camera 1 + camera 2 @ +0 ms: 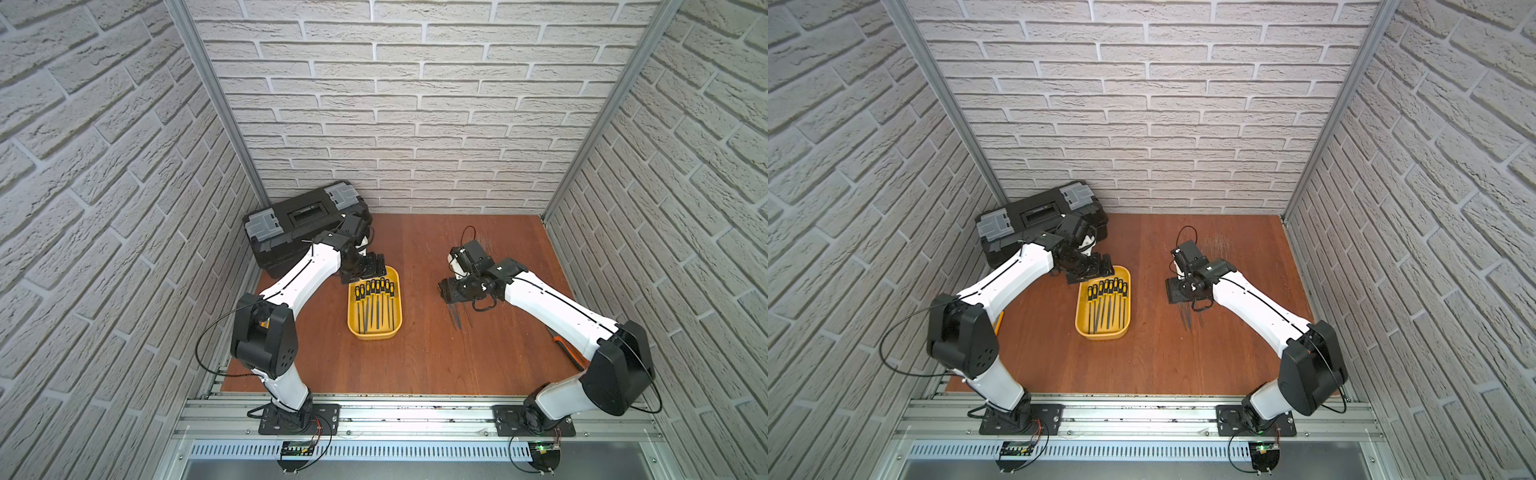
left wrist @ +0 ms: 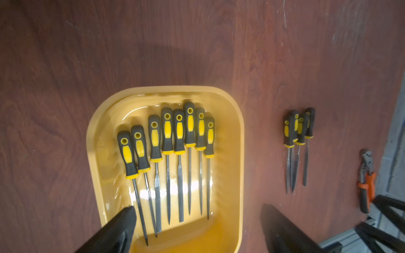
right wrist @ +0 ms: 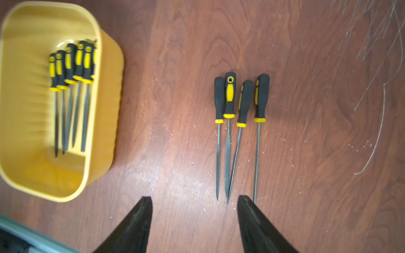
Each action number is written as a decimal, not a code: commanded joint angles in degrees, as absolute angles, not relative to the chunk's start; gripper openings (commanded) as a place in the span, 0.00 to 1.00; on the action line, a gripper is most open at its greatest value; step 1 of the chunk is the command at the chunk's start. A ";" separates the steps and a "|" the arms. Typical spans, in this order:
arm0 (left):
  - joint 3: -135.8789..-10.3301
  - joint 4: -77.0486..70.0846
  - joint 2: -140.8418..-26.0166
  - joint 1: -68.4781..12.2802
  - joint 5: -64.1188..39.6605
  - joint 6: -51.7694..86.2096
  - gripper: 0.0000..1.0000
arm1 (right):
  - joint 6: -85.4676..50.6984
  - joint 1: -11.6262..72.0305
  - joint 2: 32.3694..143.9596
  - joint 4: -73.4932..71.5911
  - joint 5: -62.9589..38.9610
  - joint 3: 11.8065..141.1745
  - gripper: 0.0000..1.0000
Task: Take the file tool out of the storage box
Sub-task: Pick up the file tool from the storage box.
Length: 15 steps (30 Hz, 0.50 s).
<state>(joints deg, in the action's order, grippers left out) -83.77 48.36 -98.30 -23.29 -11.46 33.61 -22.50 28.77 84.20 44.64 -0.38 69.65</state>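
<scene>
The left gripper [image 2: 197, 210] hung wide and empty above the storage box's [image 2: 237, 142] edge, where eight files [image 2: 167, 131] lay side by side (handles touching), so an end handle looked easiest; the right gripper [image 3: 194, 199] gaped empty.

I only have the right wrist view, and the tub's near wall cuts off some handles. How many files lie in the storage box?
Observer: Eight files lie in the storage box, side by side, with all the handles at the same end.
Operator: Where is the left pincer? I see nothing of it.
Observer: The left pincer hovers open above the storage box, gripping nothing.
Operator: Is anything else on the table besides what I see?
Observer: Orange-handled pliers lie beyond the four loose files, on the side away from the box.
</scene>
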 commanded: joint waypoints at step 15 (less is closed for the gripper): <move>-90.82 53.04 -111.10 -25.72 1.36 32.62 0.52 | -20.50 29.04 75.06 43.51 -8.45 67.15 0.97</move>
